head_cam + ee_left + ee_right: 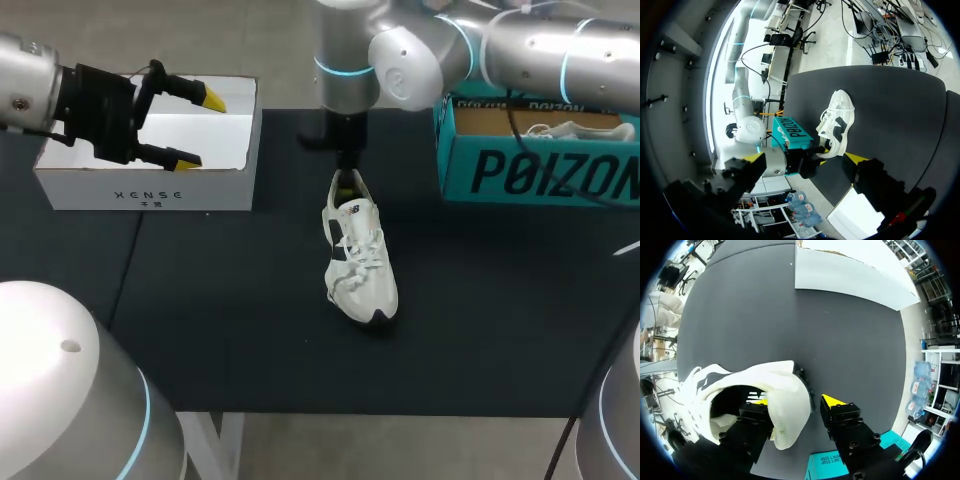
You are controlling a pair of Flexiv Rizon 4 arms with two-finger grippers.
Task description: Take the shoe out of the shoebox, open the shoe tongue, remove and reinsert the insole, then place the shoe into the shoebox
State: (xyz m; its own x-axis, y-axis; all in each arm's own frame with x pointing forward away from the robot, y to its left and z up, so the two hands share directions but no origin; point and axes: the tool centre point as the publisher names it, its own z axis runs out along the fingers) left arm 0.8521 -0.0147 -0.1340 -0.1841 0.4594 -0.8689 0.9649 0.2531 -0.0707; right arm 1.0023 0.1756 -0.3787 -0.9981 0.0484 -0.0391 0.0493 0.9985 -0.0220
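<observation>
- Right wrist view: the right hand (pixel 796 402) straddles the shoe (pixel 782 382) at its heel collar. One finger is inside the opening and the other just outside, apparently not touching, so the hand is released.
- The shoe stands on its sole mid-worktop (pixel 250 330), out of either box.
- It is probably light, with a soft upper. The heel looks stiffer and is the best hold; the loose laces may snag.
- The left hand (pixel 200 128), released, hovers over the white shoebox (pixel 150 190), well apart.
- The teal shoebox (pixel 520 175) holds a second shoe (pixel 575 130) and crowds the right arm.
</observation>
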